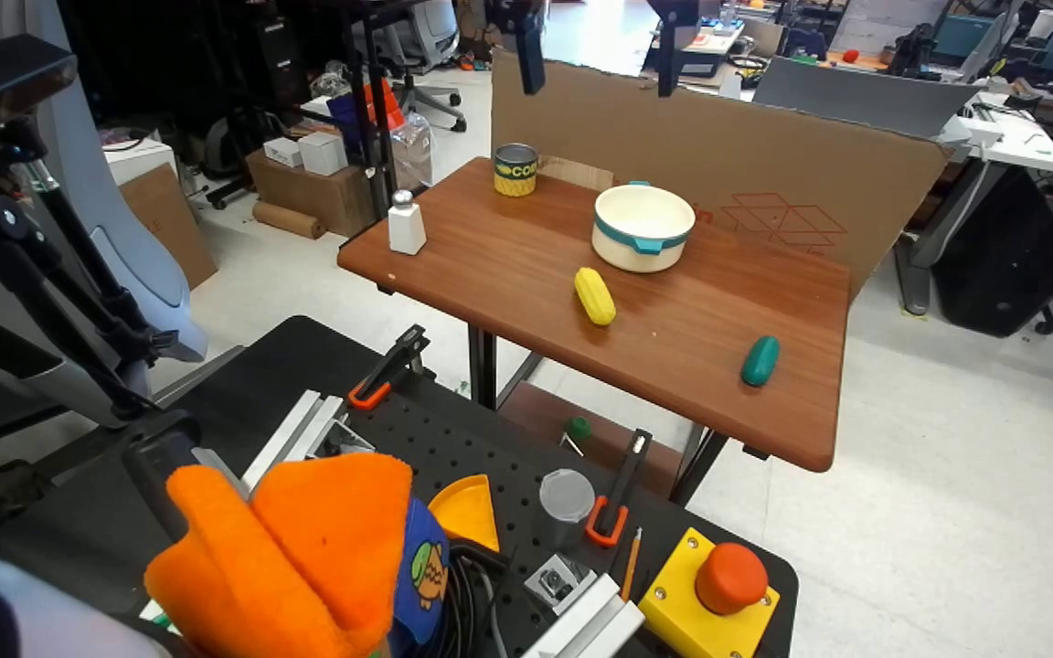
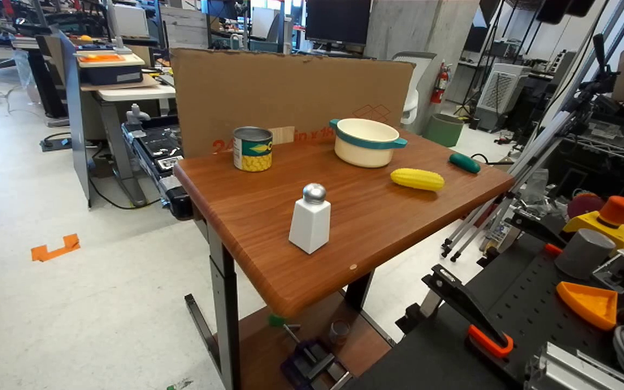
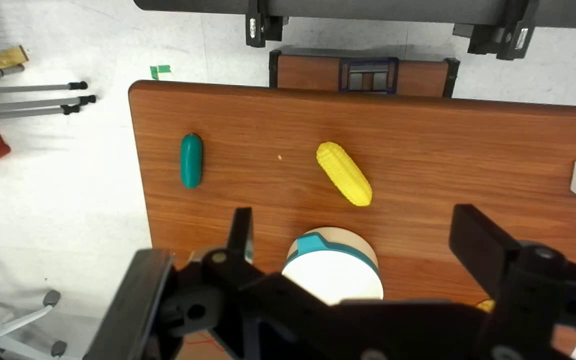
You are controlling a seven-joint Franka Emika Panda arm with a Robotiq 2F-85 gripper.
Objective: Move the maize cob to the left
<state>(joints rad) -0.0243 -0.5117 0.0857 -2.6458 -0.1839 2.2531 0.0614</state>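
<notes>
The maize cob point(image 1: 595, 296) is bright yellow and lies flat on the brown wooden table point(image 1: 490, 265), in front of the white bowl. It shows in both exterior views point(image 2: 417, 179), and in the wrist view point(image 3: 344, 173) it lies diagonally beyond the fingertips. My gripper point(image 1: 600, 89) hangs high above the table, at the top of an exterior view. In the wrist view the gripper point(image 3: 353, 212) has its two fingers wide apart with nothing between them. It is open, well above the cob, and does not touch it.
A cream bowl with teal handles point(image 1: 639, 247) stands behind the cob. A green oblong object point(image 1: 760, 360), a corn can point(image 2: 253, 149) and a white shaker point(image 2: 311, 219) also stand or lie on the table. A cardboard sheet point(image 1: 718, 146) stands along its far edge.
</notes>
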